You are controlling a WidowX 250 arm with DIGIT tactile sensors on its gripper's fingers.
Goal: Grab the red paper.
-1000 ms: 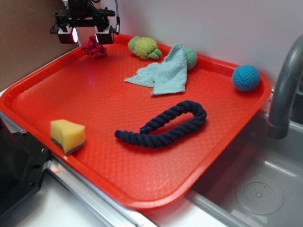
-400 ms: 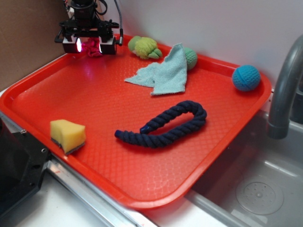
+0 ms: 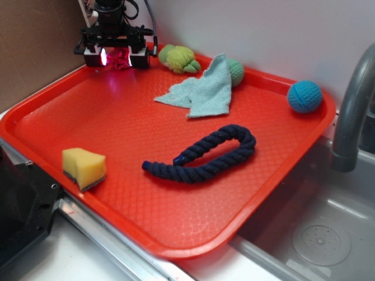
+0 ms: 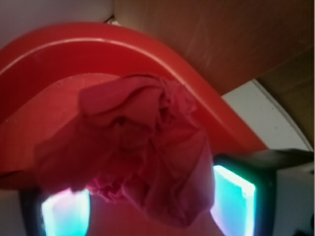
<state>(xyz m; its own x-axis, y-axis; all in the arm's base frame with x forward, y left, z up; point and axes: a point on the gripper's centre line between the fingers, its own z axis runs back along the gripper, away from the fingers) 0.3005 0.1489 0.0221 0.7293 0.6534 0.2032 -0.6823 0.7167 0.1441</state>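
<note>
The red paper [image 3: 121, 59] is a dark-red wrinkly wad in the far left corner of the orange-red tray [image 3: 117, 123]. My gripper [image 3: 115, 57] is lowered over it, open, with one lit finger on each side of the wad. In the wrist view the red paper [image 4: 133, 142] fills the middle of the picture. It lies between the glowing left pad [image 4: 66, 214] and right pad [image 4: 235, 196] of the gripper [image 4: 147, 211]. The wad reaches both the right pad and the left one.
On the tray lie a yellow sponge [image 3: 84, 167], a dark blue rope [image 3: 205, 153], a teal cloth [image 3: 204, 91], a green-yellow toy [image 3: 178, 58] and a blue ball [image 3: 304, 96]. The tray rim [image 4: 147, 46] and a brown wall [image 4: 221, 34] are just behind the paper. A sink with a grey faucet [image 3: 351, 111] is at the right.
The gripper has come down and moved slightly right and back, from above the red paper to straddling it. The paper has not moved.
</note>
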